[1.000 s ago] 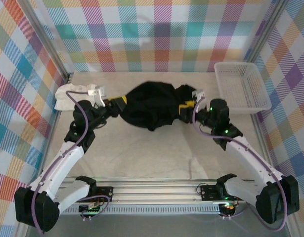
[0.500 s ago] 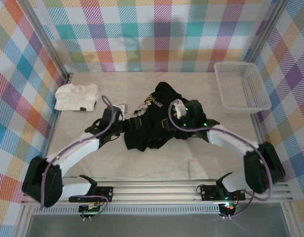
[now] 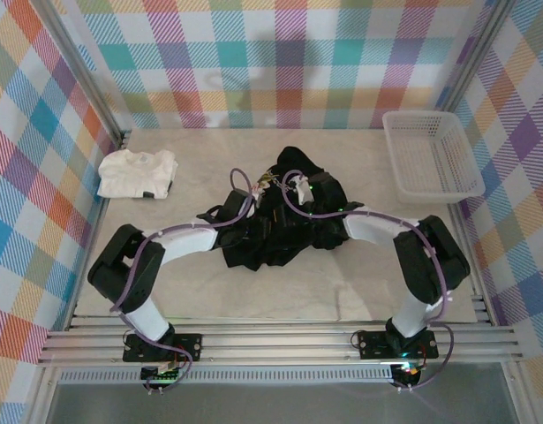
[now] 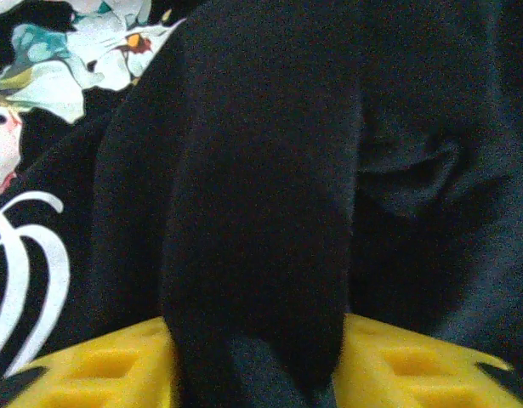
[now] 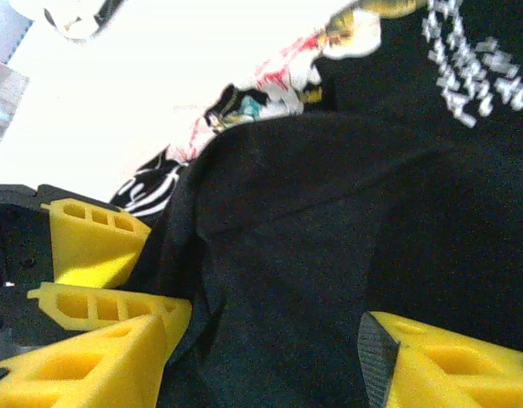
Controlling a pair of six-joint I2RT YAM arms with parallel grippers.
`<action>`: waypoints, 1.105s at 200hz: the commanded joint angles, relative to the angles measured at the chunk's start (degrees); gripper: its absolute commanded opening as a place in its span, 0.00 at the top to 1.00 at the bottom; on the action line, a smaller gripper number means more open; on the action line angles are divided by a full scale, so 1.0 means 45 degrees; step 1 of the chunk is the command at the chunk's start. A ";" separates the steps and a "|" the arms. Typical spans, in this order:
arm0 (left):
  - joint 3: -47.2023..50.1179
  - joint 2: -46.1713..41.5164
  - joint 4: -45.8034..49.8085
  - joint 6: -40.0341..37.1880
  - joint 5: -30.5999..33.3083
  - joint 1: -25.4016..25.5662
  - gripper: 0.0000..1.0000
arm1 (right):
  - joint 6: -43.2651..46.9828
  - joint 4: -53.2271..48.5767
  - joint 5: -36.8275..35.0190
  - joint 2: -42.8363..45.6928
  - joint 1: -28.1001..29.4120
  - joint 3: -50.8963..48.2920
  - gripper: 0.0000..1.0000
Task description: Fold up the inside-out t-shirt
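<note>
Your two arms (image 3: pixel 187 237) have drawn in together over the one black t-shirt (image 3: pixel 280 231), bunched mid-counter (image 3: pixel 342 287). One basket (image 3: pixel 433 155) and one white t-shirt (image 3: pixel 137 172) sit well apart from it. Your left fingers (image 4: pixel 99 365) are closing on a fold, and your right fingers (image 5: pixel 452 365) stand apart over cloth.

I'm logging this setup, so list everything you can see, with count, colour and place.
black shirt: one, black with a pale print, crumpled mid-table
white shirt: one, white, folded, far left of the table
basket: one, white, far right of the table
table: one, beige, under everything
walls: three, multicolour plaid, back and both sides
rail: one, silver, near edge
left arm: one, white and black, reaching to the black shirt
right arm: one, white and black, reaching to the black shirt
left gripper: one, yellow fingers, closing on a fold of black shirt
right gripper: one, yellow fingers, black shirt between them
</note>
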State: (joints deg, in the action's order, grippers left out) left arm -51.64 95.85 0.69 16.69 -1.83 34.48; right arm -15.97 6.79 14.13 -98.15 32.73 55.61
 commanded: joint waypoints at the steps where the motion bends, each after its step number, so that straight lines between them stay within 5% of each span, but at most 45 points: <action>1: -0.0195 0.0109 -0.0612 -0.0170 0.0178 -0.0178 0.71 | -0.1330 0.0812 0.0000 -0.0797 0.0070 0.0357 0.39; 43: 0.1418 -0.1763 -0.2877 0.0635 -0.2620 -0.0819 1.00 | -0.1717 0.1578 0.0860 -0.1671 0.0070 0.0903 0.39; 76: 0.2198 -0.3108 -0.3635 0.1835 -0.4953 -0.1900 1.00 | -0.1086 0.1529 0.1693 -0.0758 -0.0354 0.0618 0.84; 104: 0.2477 -0.4594 -0.4359 0.3316 -0.7232 -0.2687 1.00 | 0.0173 0.1475 0.4529 0.1794 -0.1275 -0.0729 1.00; 129: 0.2203 -0.5850 -0.4216 0.4089 -0.7928 -0.2906 1.00 | 0.1354 -0.0057 0.6071 0.3809 -0.1672 -0.1360 1.00; 150: 0.1841 -0.6655 -0.4248 0.4543 -0.8488 -0.2945 1.00 | 0.1432 -0.1392 0.4697 0.4962 -0.1883 -0.1574 0.98; 177: 0.1388 -0.7086 -0.3870 0.4583 -0.8669 -0.2918 1.00 | 0.1253 -0.3246 0.1809 0.5482 -0.1620 -0.1168 0.74; 221: 0.1046 -0.7106 -0.3493 0.4464 -0.8718 -0.2765 1.00 | 0.1244 -0.2171 0.0486 0.6332 0.0487 -0.1864 0.44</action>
State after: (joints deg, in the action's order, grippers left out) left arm -44.58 64.86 -15.77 36.62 -39.46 21.93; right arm -11.11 -3.81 21.10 -72.16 30.02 48.69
